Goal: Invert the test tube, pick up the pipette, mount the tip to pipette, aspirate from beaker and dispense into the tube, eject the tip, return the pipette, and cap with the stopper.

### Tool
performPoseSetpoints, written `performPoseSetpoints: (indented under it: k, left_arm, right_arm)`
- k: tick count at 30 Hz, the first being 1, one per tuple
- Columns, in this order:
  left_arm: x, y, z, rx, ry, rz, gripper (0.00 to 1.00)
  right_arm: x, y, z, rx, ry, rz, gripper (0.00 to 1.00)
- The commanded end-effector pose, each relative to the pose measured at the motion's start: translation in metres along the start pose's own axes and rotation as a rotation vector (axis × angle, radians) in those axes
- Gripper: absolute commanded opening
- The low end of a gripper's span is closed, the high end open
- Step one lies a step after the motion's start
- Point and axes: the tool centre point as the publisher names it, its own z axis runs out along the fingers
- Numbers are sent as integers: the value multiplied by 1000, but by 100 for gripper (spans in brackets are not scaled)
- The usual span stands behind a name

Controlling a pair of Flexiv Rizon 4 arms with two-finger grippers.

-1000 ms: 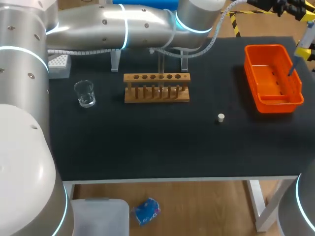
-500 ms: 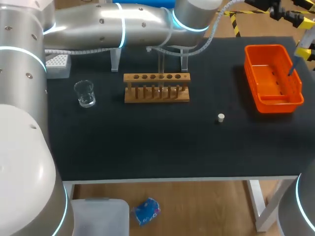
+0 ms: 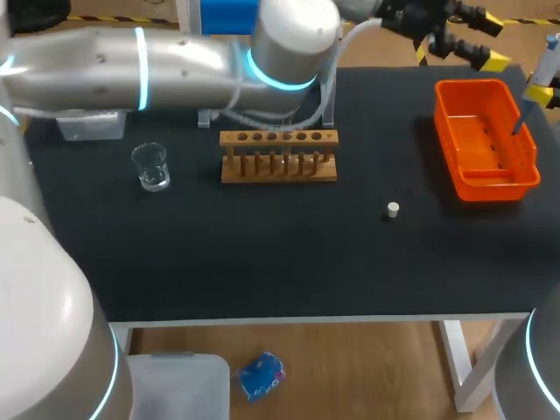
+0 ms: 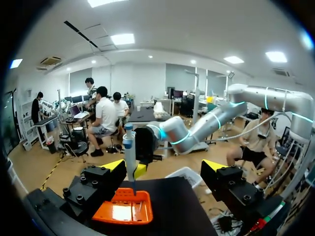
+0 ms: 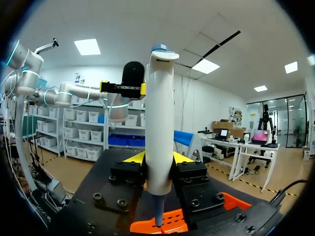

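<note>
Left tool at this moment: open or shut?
Open. In the left wrist view the left tool has its yellow-tipped fingers wide apart, nothing gripped between them. The pipette sits in the right tool.

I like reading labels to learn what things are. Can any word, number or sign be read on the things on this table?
No text can be read.
beaker: any markings are too small to tell.
pipette, wooden rack, orange bin: no print shows.
</note>
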Motion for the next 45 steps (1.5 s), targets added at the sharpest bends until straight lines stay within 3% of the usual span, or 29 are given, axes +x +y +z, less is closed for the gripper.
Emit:
performPoseSetpoints:
  k: [1,9,15,16,24,28,33,40,45]
  left_arm:
    - [25,3,-9,9,-62,0,100]
    - [25,3,-9,9,-62,0,100]
    - [26,41,-60,-32,-185,73,100]
    - [27,50,-71,-36,-228,46,100]
    - [49,94,-123,35,-344,40,100]
    - [60,115,-128,52,-335,35,100]
    - [61,133,-123,100,-268,44,100]
    - [54,156,-118,124,-296,-25,100]
    - [53,158,-117,97,-295,-39,100]
  right_arm:
    - [1,1,0,3,-1,0,0]
    - [1,1,0,3,-1,0,0]
    - [1,1,0,3,-1,0,0]
    - [1,1,0,3,-1,0,0]
    - [1,1,0,3,-1,0,0]
    - [1,1,0,3,-1,0,0]
    - [1,1,0,3,-1,0,0]
    - [1,1,0,3,-1,0,0]
    - [1,1,0,3,-1,0,0]
